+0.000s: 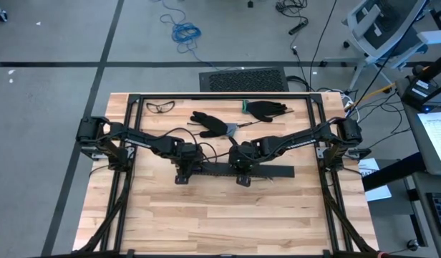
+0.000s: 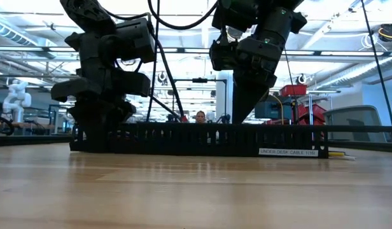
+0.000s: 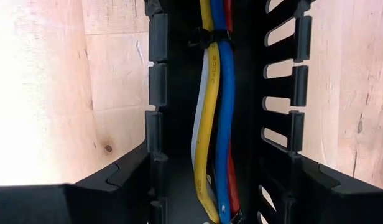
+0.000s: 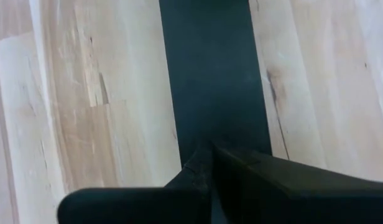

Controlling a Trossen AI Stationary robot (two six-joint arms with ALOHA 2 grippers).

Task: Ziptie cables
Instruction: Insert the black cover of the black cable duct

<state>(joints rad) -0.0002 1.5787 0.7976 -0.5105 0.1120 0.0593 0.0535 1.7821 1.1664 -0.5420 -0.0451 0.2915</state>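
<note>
A long black slotted tray (image 1: 238,170) lies on the wooden table, running left to right. In it lie the cables (image 3: 215,124): yellow, blue, red and white, with a black ziptie (image 3: 210,40) around them. Their ends stick out at the tray's right end (image 2: 339,154). My left gripper (image 3: 216,171) points down over the tray's left end (image 2: 97,137), a finger on each side. My right gripper (image 4: 207,163) is shut and points down over the tray's middle (image 2: 237,119); nothing shows between its fingers. My left gripper comes from above and straddles the tray across its width near its left end. One finger (image 3: 126,177) lies against one slotted wall (image 3: 155,165), the other (image 3: 316,183) against the opposite wall (image 3: 295,152). The tray rests flat on the table. My right gripper's shut tips stand at the tray's top edge (image 2: 237,124); I cannot tell whether they touch it.
Two black gloves (image 1: 213,123) (image 1: 267,110), safety glasses (image 1: 160,107) and a small green thing (image 1: 245,106) lie at the table's far side. A black frame (image 1: 220,97) runs round the table. Bare wood (image 1: 228,215) lies toward the near edge.
</note>
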